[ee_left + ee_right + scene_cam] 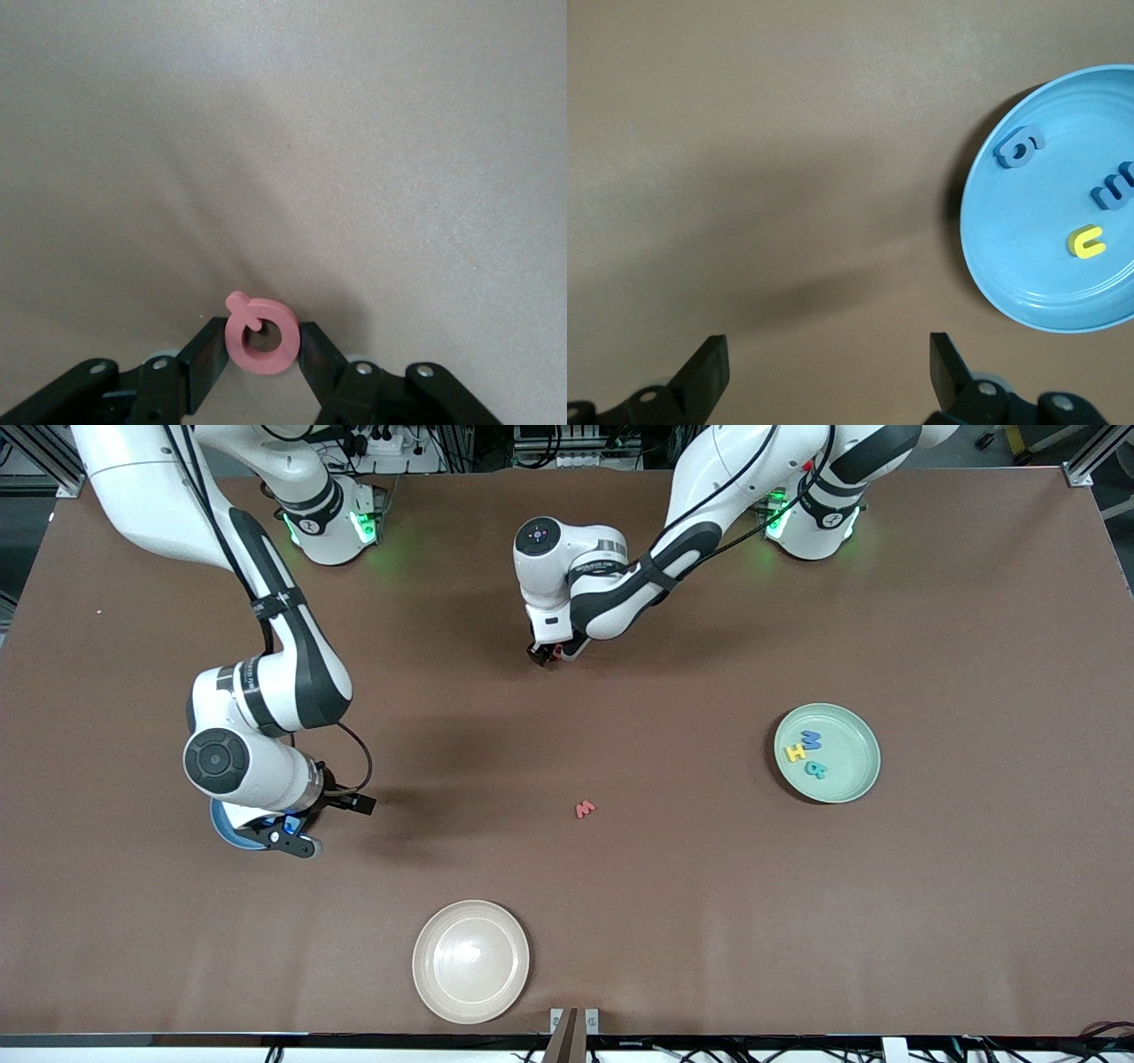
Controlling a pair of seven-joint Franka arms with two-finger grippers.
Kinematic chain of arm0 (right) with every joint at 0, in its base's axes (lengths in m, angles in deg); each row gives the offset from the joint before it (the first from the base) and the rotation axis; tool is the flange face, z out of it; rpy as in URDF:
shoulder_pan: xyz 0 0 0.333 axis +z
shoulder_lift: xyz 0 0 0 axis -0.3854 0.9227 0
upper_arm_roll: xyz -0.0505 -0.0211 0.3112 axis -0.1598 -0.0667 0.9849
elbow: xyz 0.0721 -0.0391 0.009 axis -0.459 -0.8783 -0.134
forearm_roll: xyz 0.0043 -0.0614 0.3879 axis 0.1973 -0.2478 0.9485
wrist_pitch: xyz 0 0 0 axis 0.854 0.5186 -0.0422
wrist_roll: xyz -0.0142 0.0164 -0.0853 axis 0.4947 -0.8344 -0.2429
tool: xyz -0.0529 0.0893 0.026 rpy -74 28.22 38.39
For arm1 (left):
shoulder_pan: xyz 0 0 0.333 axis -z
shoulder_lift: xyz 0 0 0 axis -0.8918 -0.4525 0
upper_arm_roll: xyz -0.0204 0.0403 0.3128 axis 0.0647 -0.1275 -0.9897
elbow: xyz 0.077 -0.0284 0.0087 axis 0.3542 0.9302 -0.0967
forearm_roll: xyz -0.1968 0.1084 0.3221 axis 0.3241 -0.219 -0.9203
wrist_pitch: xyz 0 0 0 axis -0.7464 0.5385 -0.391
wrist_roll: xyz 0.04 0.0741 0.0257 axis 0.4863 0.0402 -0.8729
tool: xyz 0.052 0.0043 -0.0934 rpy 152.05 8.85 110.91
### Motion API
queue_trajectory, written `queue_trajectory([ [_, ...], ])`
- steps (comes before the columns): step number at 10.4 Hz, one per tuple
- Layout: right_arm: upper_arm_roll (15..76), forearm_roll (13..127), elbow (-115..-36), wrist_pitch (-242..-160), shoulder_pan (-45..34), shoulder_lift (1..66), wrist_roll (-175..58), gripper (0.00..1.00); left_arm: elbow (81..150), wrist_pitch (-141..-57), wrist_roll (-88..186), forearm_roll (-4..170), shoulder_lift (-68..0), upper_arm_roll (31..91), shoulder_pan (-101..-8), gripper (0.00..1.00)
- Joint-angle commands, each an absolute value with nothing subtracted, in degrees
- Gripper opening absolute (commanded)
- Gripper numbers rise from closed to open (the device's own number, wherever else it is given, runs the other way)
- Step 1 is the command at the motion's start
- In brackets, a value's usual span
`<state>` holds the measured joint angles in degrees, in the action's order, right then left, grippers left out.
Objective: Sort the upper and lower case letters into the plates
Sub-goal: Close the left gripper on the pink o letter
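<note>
Your table (930,921) carried three plates. The pale green plate (852,779), toward the left arm's end, held the blue M (811,739), yellow H (796,753) and teal R (816,771). The blue plate (1019,266) sat mostly hidden under the right arm, just off to one side of the right gripper (824,372), and held the blue g (1018,147), blue m (1114,188) and yellow u (1086,241). The cream plate (470,960) stood bare near the front camera.

Your right gripper waited with its jaws spread wide and nothing between them.

Your left gripper (262,352) was down at the table near the robots' bases, and its jaws were pinched against both edges of the red Q (261,335), the tail pointing away from the wrist. By my reading, that Q belonged in the pale green plate, well apart from those jaws toward the left arm's end.

The red w (585,809) lay loose mid-table, nearer to the left gripper than to the right.
</note>
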<state>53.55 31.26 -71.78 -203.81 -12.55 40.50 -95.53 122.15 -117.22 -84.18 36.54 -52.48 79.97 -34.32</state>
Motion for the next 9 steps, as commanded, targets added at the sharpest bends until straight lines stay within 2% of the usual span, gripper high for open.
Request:
queue_trajectory([
  [1,53.6,31.9,-71.6,-203.4,-12.4,39.7,-97.0,1.0,123.2,-117.2,-83.7,35.3,-51.6,79.3,-34.4,0.21],
  [9,53.5,35.0,-69.7,-203.7,-10.5,40.2,-101.2,1.0,122.0,-114.9,-83.1,36.4,-50.7,79.6,-35.7,0.21],
])
